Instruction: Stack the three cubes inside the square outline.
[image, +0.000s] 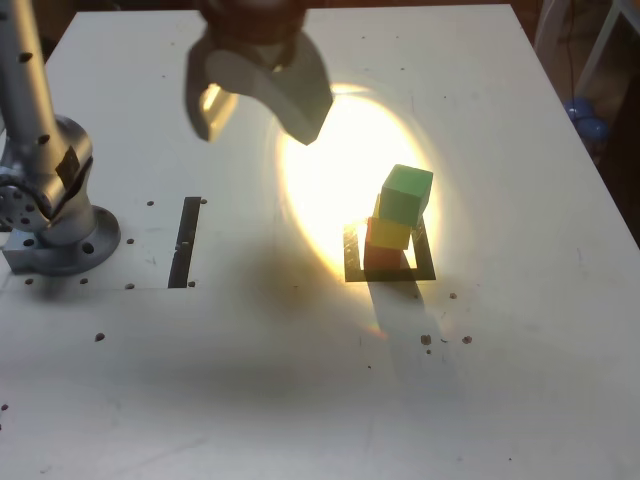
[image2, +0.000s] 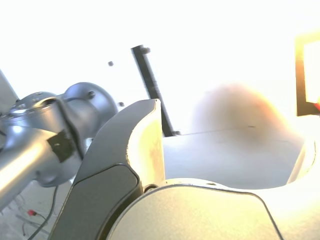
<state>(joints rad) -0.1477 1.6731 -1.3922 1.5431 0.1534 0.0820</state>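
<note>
While raised well above the white table (image: 520, 380), hangs at eleven o'clock from the stack: gripper (image: 258, 112), fingers spread wide and grasping nothing. Stacked inside the square outline (image: 425, 273), toward three o'clock of table centre: red cube (image: 383, 259) lowest, yellow cube (image: 388, 233) on it, green cube (image: 407, 195) topmost, skewed slightly. Lying near the arm base (image: 60, 235), toward nine o'clock: thin dark strip (image: 186, 241).

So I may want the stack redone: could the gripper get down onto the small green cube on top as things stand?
Probably yes: the gripper hangs open above the table, and nothing stands over the green cube.
</note>
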